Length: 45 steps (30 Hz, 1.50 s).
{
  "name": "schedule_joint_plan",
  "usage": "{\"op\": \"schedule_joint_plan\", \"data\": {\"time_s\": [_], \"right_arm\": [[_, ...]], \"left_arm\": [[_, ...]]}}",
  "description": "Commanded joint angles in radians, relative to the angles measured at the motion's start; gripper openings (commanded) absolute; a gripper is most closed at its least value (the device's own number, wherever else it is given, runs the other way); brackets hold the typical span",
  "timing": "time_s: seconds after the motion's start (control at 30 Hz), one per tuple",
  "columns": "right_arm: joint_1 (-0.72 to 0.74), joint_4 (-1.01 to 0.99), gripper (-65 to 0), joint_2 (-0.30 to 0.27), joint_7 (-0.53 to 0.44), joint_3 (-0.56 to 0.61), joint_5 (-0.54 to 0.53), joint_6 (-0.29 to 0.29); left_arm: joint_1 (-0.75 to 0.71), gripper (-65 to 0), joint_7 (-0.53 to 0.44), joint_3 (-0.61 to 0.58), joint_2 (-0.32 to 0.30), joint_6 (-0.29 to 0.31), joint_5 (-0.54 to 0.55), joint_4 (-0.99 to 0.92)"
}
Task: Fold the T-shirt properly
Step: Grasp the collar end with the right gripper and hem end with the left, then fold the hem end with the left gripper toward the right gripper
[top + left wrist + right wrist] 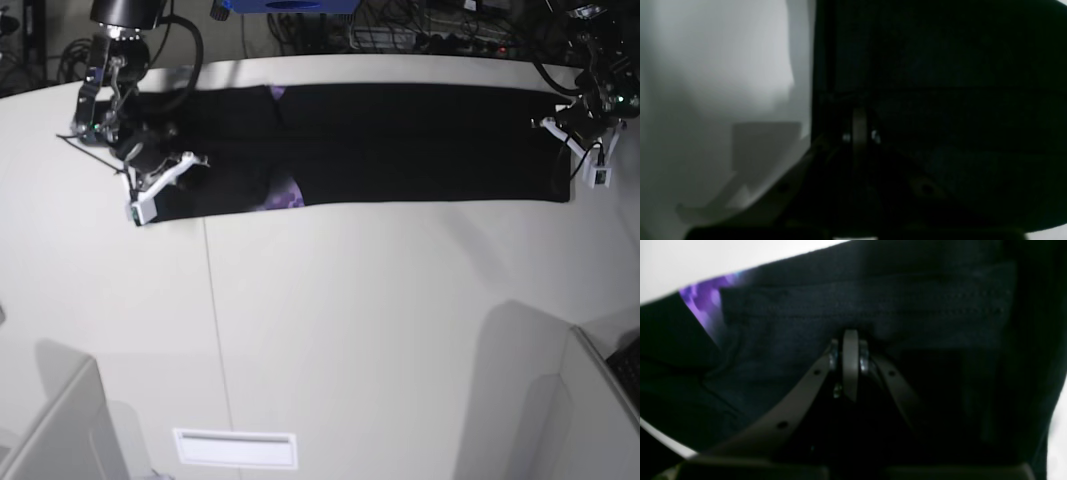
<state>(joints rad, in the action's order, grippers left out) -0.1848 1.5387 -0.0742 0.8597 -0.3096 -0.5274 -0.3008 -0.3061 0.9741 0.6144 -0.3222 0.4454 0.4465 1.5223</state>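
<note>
While the T-shirt (pixel 400 145) hangs stretched in a long black strip above the far side of the table (pixel 380 320), the left gripper (pixel 562 128) and right gripper (pixel 170 172) each pinch one end tight.

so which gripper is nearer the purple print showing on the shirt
Right. The right gripper sits at that end of the T-shirt, close to the purple print; the left gripper is at the opposite end.
</note>
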Motion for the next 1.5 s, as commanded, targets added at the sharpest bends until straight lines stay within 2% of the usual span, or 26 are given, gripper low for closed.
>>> {"op": "schedule_joint_plan", "data": {"time_s": [0.0, 0.13, 0.23, 0.37, 0.47, 0.53, 0.6, 0.7, 0.8, 0.83, 0.93, 0.97, 1.03, 1.17, 1.47], "right_arm": [[0.009, -0.025, -65.0, -0.009, 0.014, 0.003, 0.066, 0.018], [0.074, -0.066, -65.0, -0.008, -0.001, 0.005, 0.066, 0.097], [0.092, -0.062, -65.0, -0.008, 0.002, 0.005, 0.066, 0.099], [0.086, 0.01, -65.0, -0.008, 0.002, 0.003, 0.059, 0.097], [0.055, 0.116, -65.0, 0.001, 0.002, 0.003, 0.057, 0.096], [0.046, 0.176, -65.0, 0.018, 0.002, 0.003, 0.057, 0.096], [0.032, 0.239, -65.0, 0.027, 0.002, 0.003, 0.057, 0.094], [-0.008, 0.352, -65.0, 0.038, 0.003, 0.011, 0.057, 0.094], [-0.048, 0.428, -65.0, 0.037, 0.003, 0.063, 0.057, 0.094], [-0.06, 0.446, -65.0, 0.037, 0.003, 0.077, 0.057, 0.094], [-0.074, 0.452, -65.0, 0.037, 0.002, 0.117, 0.057, 0.094], [-0.075, 0.451, -65.0, 0.037, 0.002, 0.129, 0.057, 0.094], [-0.077, 0.451, -65.0, 0.037, 0.002, 0.155, 0.057, 0.094], [-0.077, 0.451, -65.0, 0.037, 0.002, 0.192, 0.057, 0.094], [-0.08, 0.452, -65.0, 0.037, 0.002, 0.198, 0.057, 0.094]], "left_arm": [[0.011, -65.0, 0.041, -0.015, 0.007, -0.004, -0.024, -0.027], [0.092, -65.0, 0.047, -0.015, 0.007, -0.006, -0.025, -0.044], [0.13, -65.0, 0.049, -0.015, 0.007, -0.026, -0.044, -0.036], [0.163, -65.0, 0.104, 0.003, 0.004, -0.027, -0.05, 0.01], [0.158, -65.0, 0.113, 0.095, 0.01, -0.026, -0.045, 0.117], [0.135, -65.0, 0.111, 0.157, 0.027, -0.024, -0.012, 0.185], [0.109, -65.0, 0.11, 0.209, 0.028, -0.012, 0.073, 0.231], [0.061, -65.0, 0.107, 0.287, 0.024, 0.054, 0.209, 0.232], [0.037, -65.0, 0.105, 0.325, 0.021, 0.092, 0.229, 0.229], [0.035, -58.1, 0.105, 0.332, 0.021, 0.099, 0.234, 0.218], [0.041, -29.8, 0.104, 0.348, 0.021, 0.108, 0.236, 0.159], [0.043, -22.5, 0.102, 0.348, 0.021, 0.108, 0.236, 0.131], [0.069, -14.6, 0.084, 0.344, 0.018, 0.109, 0.236, 0.074], [0.112, -12.5, 0.049, 0.339, 0.016, 0.109, 0.237, -0.056], [0.152, -12.7, 0.045, 0.177, 0.016, 0.103, 0.228, -0.119]]}}
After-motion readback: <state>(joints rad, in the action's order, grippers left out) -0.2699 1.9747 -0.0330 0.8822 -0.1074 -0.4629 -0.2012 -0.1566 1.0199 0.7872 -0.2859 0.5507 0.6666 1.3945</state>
